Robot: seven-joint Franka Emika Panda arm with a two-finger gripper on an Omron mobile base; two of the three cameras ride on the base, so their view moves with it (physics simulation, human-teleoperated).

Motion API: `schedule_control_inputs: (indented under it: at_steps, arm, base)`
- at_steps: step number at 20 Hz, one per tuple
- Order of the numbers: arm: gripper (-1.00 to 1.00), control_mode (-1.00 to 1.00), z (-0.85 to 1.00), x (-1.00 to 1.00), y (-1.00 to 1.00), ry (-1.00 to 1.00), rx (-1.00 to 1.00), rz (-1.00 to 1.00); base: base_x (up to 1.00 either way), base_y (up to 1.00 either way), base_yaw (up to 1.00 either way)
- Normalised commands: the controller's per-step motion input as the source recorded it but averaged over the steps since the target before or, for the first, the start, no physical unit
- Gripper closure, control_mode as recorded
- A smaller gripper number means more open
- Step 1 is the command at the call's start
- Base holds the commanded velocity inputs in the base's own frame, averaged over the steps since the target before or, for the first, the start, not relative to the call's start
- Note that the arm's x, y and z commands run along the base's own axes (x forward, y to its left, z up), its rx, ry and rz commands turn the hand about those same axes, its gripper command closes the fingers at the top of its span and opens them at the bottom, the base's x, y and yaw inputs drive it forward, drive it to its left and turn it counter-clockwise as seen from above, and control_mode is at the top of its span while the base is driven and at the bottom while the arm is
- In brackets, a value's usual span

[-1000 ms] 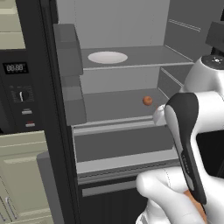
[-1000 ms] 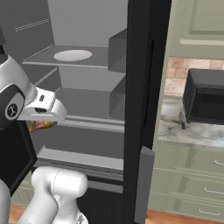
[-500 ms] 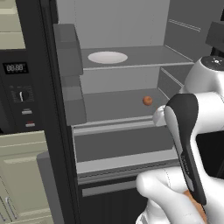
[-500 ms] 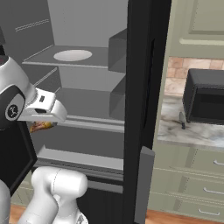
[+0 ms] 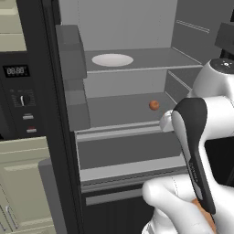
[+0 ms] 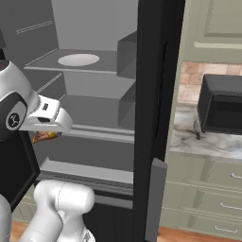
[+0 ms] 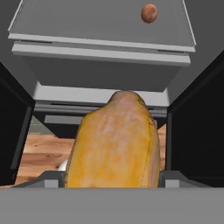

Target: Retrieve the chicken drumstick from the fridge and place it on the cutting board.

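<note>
- The gripper (image 7: 113, 181) is clamped on the drumstick (image 7: 114, 142): in the hand view the golden meat sits between the two dark tips, which press its sides at the bottom edge.
- The drumstick points away from the hand toward 12 o'clock, so the hold is on its near, wide end. That looks like a secure place to pinch a lumpy piece.
- In the right base view the drumstick (image 6: 45, 137) peeks out just under the white hand, at 9 o'clock in the frame, in front of the fridge (image 6: 150, 118) shelves rather than resting on one. It is off any surface, carried.
- The hand looks down and forward: the shelf edges and a lower drawer front lie beyond the meat, with wood floor visible below.
- A small orange-red ball (image 5: 154, 105) sits on the middle shelf, at 1 o'clock of the drumstick in the hand view, well apart from it. It is not wanted and is left alone.
- A white plate (image 5: 112, 60) rests on the upper shelf, at 11 o'clock of the ball.
- The fridge door stands open, its bins (image 5: 72, 64) at the left of the left base view, which leaves the arm room to come out.
- A dark microwave (image 6: 221, 104) sits on the counter at 3 o'clock in the right base view; I cannot make out the board.
- Judgement: the retrieve is about done, the carry to the board remains.
</note>
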Motion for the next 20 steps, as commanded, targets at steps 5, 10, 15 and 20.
schedule_control_inputs:
  at_steps: [5,10,15,20]
  arm:
    - [1.0,1.0,0.0,0.0,0.0,0.0,0.0,0.0]
    - [1.0,1.0,0.0,0.0,0.0,0.0,0.0,0.0]
    - [1.0,1.0,0.0,0.0,0.0,0.0,0.0,0.0]
    - [1.0,1.0,0.0,0.0,0.0,0.0,0.0,0.0]
  base:
    - [-0.35,-0.12,-0.03]
    - [-0.43,-0.19,-0.05]
    - [-0.37,-0.11,-0.04]
    - [-0.27,-0.17,-0.02]
